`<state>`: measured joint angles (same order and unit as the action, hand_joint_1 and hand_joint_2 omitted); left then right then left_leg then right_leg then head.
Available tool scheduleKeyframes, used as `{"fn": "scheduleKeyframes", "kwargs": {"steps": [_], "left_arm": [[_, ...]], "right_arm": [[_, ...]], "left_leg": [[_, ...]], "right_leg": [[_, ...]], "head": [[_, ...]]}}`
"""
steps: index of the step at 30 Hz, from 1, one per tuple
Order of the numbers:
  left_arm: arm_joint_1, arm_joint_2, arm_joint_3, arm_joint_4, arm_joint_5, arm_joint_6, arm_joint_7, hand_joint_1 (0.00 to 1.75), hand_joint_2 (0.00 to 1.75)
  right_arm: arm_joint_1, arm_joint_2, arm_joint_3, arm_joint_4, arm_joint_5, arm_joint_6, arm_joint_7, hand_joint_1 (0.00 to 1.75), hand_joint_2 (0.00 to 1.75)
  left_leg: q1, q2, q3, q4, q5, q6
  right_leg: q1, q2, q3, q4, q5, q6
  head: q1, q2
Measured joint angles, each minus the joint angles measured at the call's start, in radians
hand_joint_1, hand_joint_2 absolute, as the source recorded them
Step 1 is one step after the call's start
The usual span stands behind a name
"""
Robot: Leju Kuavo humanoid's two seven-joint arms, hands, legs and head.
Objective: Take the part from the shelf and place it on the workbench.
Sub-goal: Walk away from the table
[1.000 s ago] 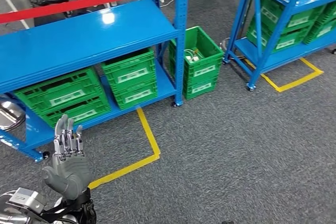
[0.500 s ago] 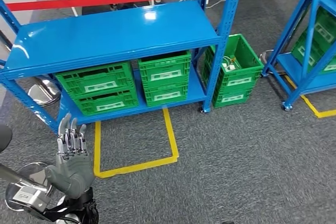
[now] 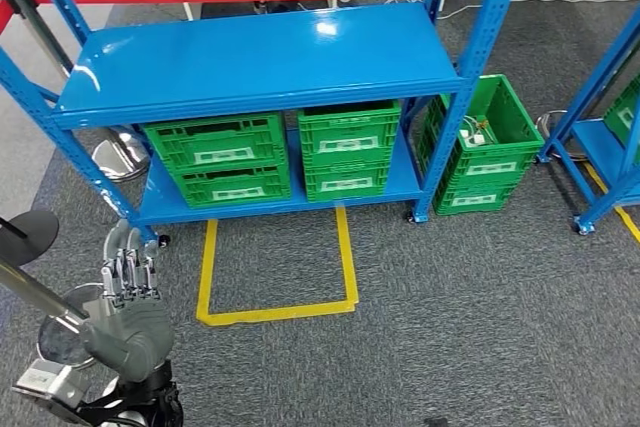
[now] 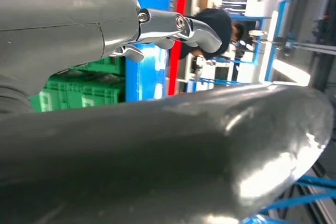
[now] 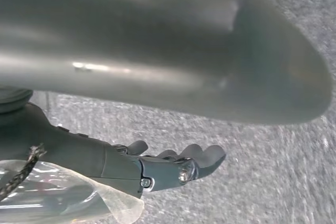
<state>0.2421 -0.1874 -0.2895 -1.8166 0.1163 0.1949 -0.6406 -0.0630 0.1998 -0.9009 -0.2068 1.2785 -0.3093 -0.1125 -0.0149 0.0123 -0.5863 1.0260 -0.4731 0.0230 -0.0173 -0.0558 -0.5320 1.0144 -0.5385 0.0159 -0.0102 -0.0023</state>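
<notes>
Ahead, well beyond the upright, slightly spread and empty fingers of the grey left hand, stands the blue metal shelf with green slatted plastic crates beneath, while the right hand lies extended beside clear plastic film; the part cannot be made out

The right wrist view cuts off a clear bag beside the right hand.

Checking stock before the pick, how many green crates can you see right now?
7: four green crates on the blue shelf's lower level, two on the floor beside it, one partly cut off on the right-hand rack.
</notes>
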Motion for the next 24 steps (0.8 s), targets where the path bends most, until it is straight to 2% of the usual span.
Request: {"fn": "scheduleKeyframes", "kwargs": {"steps": [1, 3, 4, 6, 7, 8, 9, 11, 12, 13, 16, 18, 19, 21, 22, 23, 24], "left_arm": [[0.001, 0.0, 0.0, 0.0, 0.0, 0.002, 0.003, 0.0, 0.0], [0.002, -0.001, 0.001, 0.001, -0.001, 0.011, 0.012, 0.0, 0.0], [0.002, -0.002, 0.002, 0.003, -0.004, 0.02, 0.018, 0.0, 0.0], [0.002, -0.004, 0.009, 0.018, -0.021, 0.054, 0.028, 0.0, 0.0], [0.003, -0.005, 0.019, 0.035, -0.038, 0.079, 0.031, 0.0, 0.0], [0.003, -0.007, 0.035, 0.058, -0.058, 0.106, 0.032, 0.0, 0.0], [0.002, -0.008, 0.054, 0.086, -0.08, 0.133, 0.033, 0.0, 0.0], [-0.004, -0.014, 0.099, 0.149, -0.114, 0.168, 0.037, 0.0, 0.0], [-0.011, -0.019, 0.126, 0.188, -0.127, 0.178, 0.04, 0.0, 0.0], [-0.02, -0.025, 0.156, 0.232, -0.139, 0.183, 0.041, 0.0, 0.0], [-0.054, -0.036, 0.256, 0.384, -0.176, 0.186, 0.021, 0.0, 0.0], [-0.085, -0.041, 0.322, 0.499, -0.198, 0.188, 0.004, 0.0, 0.0], [-0.103, -0.043, 0.356, 0.559, -0.204, 0.19, -0.003, 0.0, 0.0], [-0.14, -0.045, 0.428, 0.693, -0.206, 0.187, -0.023, 0.0, 0.0], [-0.155, -0.045, 0.465, 0.758, -0.206, 0.185, -0.032, 0.0, 0.0], [-0.169, -0.045, 0.5, 0.821, -0.206, 0.182, -0.039, 0.0, 0.0], [-0.181, -0.045, 0.53, 0.875, -0.207, 0.181, -0.044, 0.0, 0.0]], "right_arm": [[0.0, 0.0, 0.0, 0.0, 0.0, -0.001, 0.005, 0.0, 0.0], [-0.002, 0.0, 0.0, 0.0, 0.002, -0.002, 0.015, 0.0, 0.0], [-0.002, 0.0, 0.0, 0.0, 0.002, -0.003, 0.019, 0.0, 0.0], [-0.001, 0.0, 0.0, 0.0, 0.003, -0.003, 0.027, 0.0, 0.0], [0.001, 0.0, 0.0, 0.0, 0.004, -0.003, 0.03, 0.0, 0.0], [0.003, 0.0, -0.001, 0.0, 0.006, -0.003, 0.033, 0.0, 0.0], [0.005, 0.0, -0.001, 0.0, 0.007, -0.003, 0.035, 0.0, 0.0], [0.006, -0.001, -0.001, 0.0, 0.01, -0.003, 0.037, 0.0, 0.0], [0.005, -0.001, -0.001, 0.0, 0.011, -0.002, 0.036, 0.0, 0.0], [0.004, -0.001, -0.001, 0.0, 0.013, -0.002, 0.035, 0.0, 0.0], [0.003, -0.001, -0.001, 0.0, 0.015, 0.002, 0.031, 0.0, 0.0], [0.003, -0.001, -0.003, 0.0, 0.017, 0.004, 0.029, 0.0, 0.0], [0.002, -0.001, -0.004, 0.0, 0.018, 0.005, 0.028, 0.0, 0.0], [0.001, -0.001, -0.007, 0.0, 0.02, 0.006, 0.028, 0.0, 0.0], [0.001, -0.001, -0.009, 0.0, 0.021, 0.006, 0.028, 0.0, 0.0], [0.002, -0.001, -0.01, 0.0, 0.022, 0.006, 0.028, 0.0, 0.0], [0.003, -0.001, -0.012, 0.0, 0.022, 0.006, 0.029, 0.0, 0.0]], "left_leg": [[0.002, -0.002, 0.003, -0.007, 0.002, 0.001], [0.009, -0.006, 0.018, -0.028, 0.008, 0.005], [0.012, -0.007, 0.024, -0.035, 0.01, 0.007], [0.012, -0.011, 0.026, -0.037, 0.008, 0.01], [0.012, -0.014, 0.027, -0.037, 0.007, 0.011], [0.011, -0.017, 0.029, -0.037, 0.005, 0.011], [0.011, -0.021, 0.032, -0.037, 0.002, 0.01], [0.011, -0.027, 0.04, -0.036, -0.004, 0.003], [0.009, -0.029, 0.042, -0.033, -0.009, -0.002], [0.007, -0.031, 0.043, -0.031, -0.011, -0.007], [0.006, -0.033, 0.042, -0.027, -0.015, -0.017], [0.008, -0.028, 0.033, 0.0, -0.035, -0.027], [0.01, -0.026, 0.014, 0.041, -0.058, -0.033], [0.015, -0.022, -0.052, 0.174, -0.115, -0.042], [0.016, -0.021, -0.083, 0.232, -0.133, -0.044], [0.017, -0.02, -0.102, 0.262, -0.132, -0.044], [0.017, -0.02, -0.101, 0.25, -0.11, -0.042]], "right_leg": [[0.0, 0.0, 0.0, -0.003, -0.001, 0.006], [0.001, 0.018, -0.01, 0.021, -0.021, 0.015], [0.001, 0.032, -0.032, 0.063, -0.043, 0.017], [0.001, 0.049, -0.1, 0.189, -0.095, 0.018], [0.001, 0.051, -0.132, 0.241, -0.107, 0.019], [0.001, 0.052, -0.15, 0.261, -0.099, 0.02], [0.001, 0.052, -0.149, 0.242, -0.072, 0.019], [0.0, 0.054, -0.098, 0.118, 0.007, 0.017], [-0.001, 0.057, -0.068, 0.055, 0.031, 0.014], [-0.001, 0.059, -0.047, 0.015, 0.043, 0.011], [0.001, 0.062, -0.033, -0.006, 0.041, -0.004], [-0.001, 0.059, -0.029, -0.008, 0.04, -0.015], [-0.003, 0.057, -0.026, -0.009, 0.04, -0.02], [-0.001, 0.054, -0.024, -0.009, 0.037, -0.027], [0.0, 0.053, -0.023, -0.009, 0.035, -0.029], [0.001, 0.052, -0.021, -0.009, 0.034, -0.03], [0.002, 0.053, -0.018, -0.009, 0.032, -0.03]], "head": [[0.0, 0.0], [0.003, 0.0], [0.005, 0.0], [0.007, 0.0], [0.008, 0.0], [0.008, 0.0], [0.008, 0.0], [0.008, 0.0], [0.009, 0.0], [0.009, 0.0], [0.007, 0.0], [0.003, 0.0], [0.002, 0.0], [-0.002, 0.0], [-0.001, 0.0], [-0.002, 0.0], [-0.002, 0.0]]}}
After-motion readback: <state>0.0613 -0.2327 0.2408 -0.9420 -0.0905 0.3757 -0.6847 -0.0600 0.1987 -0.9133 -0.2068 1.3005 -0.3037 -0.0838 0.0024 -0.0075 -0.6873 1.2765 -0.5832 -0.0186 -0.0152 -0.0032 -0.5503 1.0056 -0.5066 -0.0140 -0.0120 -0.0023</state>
